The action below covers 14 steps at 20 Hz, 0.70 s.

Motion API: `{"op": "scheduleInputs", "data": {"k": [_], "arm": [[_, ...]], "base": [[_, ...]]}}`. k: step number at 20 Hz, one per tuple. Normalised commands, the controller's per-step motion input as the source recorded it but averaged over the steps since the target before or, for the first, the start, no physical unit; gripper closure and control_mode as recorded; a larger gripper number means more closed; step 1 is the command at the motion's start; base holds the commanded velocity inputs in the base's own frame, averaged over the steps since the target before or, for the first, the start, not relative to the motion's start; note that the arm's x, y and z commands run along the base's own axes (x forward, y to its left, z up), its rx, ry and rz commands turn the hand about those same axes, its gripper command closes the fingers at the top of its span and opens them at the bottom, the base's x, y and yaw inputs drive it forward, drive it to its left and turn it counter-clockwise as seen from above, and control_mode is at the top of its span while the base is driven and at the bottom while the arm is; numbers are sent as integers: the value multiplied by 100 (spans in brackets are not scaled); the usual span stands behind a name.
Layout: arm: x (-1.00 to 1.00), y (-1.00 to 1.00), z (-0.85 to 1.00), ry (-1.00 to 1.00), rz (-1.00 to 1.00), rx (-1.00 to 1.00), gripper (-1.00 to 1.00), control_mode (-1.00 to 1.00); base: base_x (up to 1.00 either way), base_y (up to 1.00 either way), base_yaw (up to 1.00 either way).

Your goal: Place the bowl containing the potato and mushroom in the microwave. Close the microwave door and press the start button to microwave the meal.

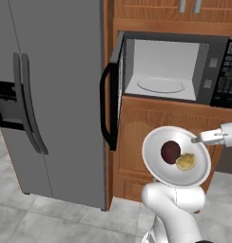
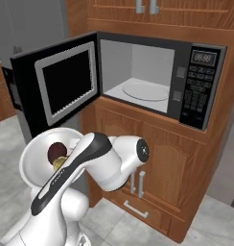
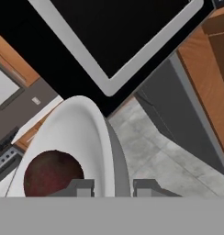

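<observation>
We observe the gripper (image 3: 113, 187) grasping the rim of the bowl (image 1: 158, 166), held in the air below the open microwave (image 1: 175, 71). The mushroom (image 1: 170, 152) and potato (image 1: 186, 162) rest inside the bowl, touching.

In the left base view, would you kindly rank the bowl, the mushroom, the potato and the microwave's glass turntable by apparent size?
1. bowl, though it is nearer the camera
2. glass turntable, farther back, so its true rank against the bowl is unsure
3. mushroom
4. potato, slightly smaller than the mushroom
</observation>
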Motion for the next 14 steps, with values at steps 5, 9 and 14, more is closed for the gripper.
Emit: {"op": "scheduleInputs", "data": {"k": [5,9,14], "arm": [[0,0,0,0,0,0,100,100],[0,0,0,0,0,0,100,100],[0,0,0,0,0,0,100,100]], "base": [[0,-40,17],[0,-36,17],[10,-18,13]]}}
